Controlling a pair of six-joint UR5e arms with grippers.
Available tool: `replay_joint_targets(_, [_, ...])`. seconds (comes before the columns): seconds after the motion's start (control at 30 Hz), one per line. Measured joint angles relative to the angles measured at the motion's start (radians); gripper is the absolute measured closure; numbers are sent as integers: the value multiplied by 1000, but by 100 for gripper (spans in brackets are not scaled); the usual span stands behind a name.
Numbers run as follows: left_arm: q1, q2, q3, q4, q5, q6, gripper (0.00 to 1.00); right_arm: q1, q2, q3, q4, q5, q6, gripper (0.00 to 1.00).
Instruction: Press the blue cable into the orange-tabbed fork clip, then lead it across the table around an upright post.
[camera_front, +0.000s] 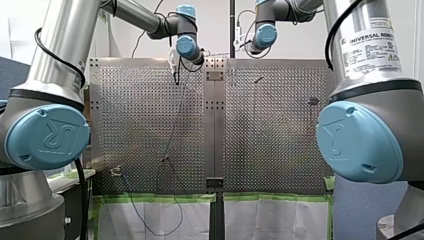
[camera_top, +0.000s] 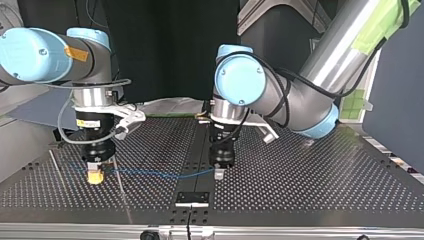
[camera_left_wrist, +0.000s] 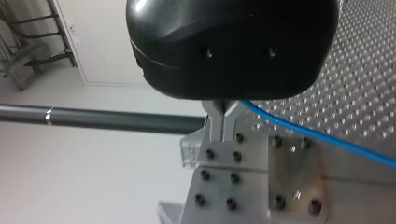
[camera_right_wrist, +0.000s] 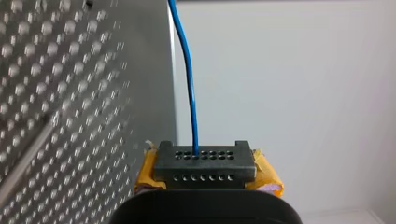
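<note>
The blue cable (camera_top: 160, 174) is held by both grippers, low over the table (camera_top: 310, 180) full of small holes, near the edge closest to the top view's camera. It cannot be told whether the cable touches the table. In the top view the cable is seen stretched almost flat from my right gripper (camera_top: 95, 176), at the left, to my left gripper (camera_top: 218, 173), near the middle. My right gripper is closed on the cable: in the right wrist view the cable is seen going in between its two black tips (camera_right_wrist: 204, 161), with yellow pads (camera_right_wrist: 268, 179) beside them. My left gripper is closed on the cable too: in the left wrist view its metal fingers (camera_left_wrist: 217, 126) are pressed together, and the cable is seen coming out right beside them. Both grippers are pointed down at the table.
</note>
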Motion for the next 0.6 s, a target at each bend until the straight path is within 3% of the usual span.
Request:
replay_joint_targets(0.17, [-29,-31,44,-19,-7,-6,100,-49,-6,4,28,-8,-9,100])
replay_joint_targets(0.47, [-74,-86,133,-42,-19,-23,100,-135,-8,6,33,-30,-10,100])
replay_joint_targets(0.6, [-95,-120,167,-59,-27,-23,100,-158,-7,6,32,-41,-8,100])
